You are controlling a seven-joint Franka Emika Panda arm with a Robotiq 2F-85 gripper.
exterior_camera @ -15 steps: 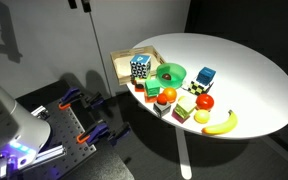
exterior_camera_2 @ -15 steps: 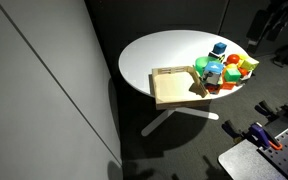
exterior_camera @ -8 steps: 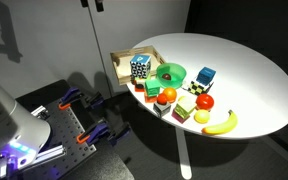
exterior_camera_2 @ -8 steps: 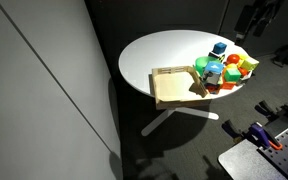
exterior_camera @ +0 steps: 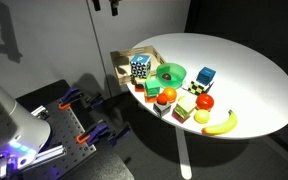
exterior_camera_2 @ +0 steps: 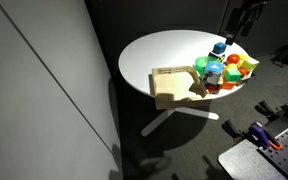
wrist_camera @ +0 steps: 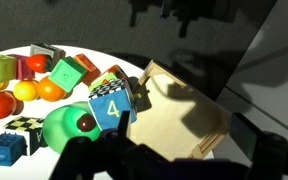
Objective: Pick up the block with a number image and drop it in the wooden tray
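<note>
Gripper: the dark robot gripper [wrist_camera: 169, 18] pokes in from the bottom of the wrist view, fingers spread with nothing between them. It hangs high over the scene, well apart from everything, and in an exterior view [exterior_camera: 105, 5] it only just shows at the top edge.
Tray: the shallow light-tan wooden tray with a raised rim [wrist_camera: 184, 120] is the nearest thing below the gripper. It sits at the edge of the round white tabletop [exterior_camera: 239, 60].
Number block: the small blue-edged cube with a "4" on one face [wrist_camera: 109, 108] stands on another block just outside a corner of the tray, not in it. In an exterior view [exterior_camera: 140, 68] its faces show a busy black-and-white pattern. Can't tell whether it actually touches the rim.
Dish: the round green bowl-like dish [wrist_camera: 56, 128] is just beside the number block, on the side away from the tray, so the block sits between the two.
Rest of the pile: a blue cube with a small picture face [exterior_camera: 205, 77] sits past the dish. Then come some red-orange round fruits [exterior_camera: 165, 95], yellow-green blocks [exterior_camera: 187, 105] and a yellow banana [exterior_camera: 221, 124] by the tabletop's edge — all bunched close together.
</note>
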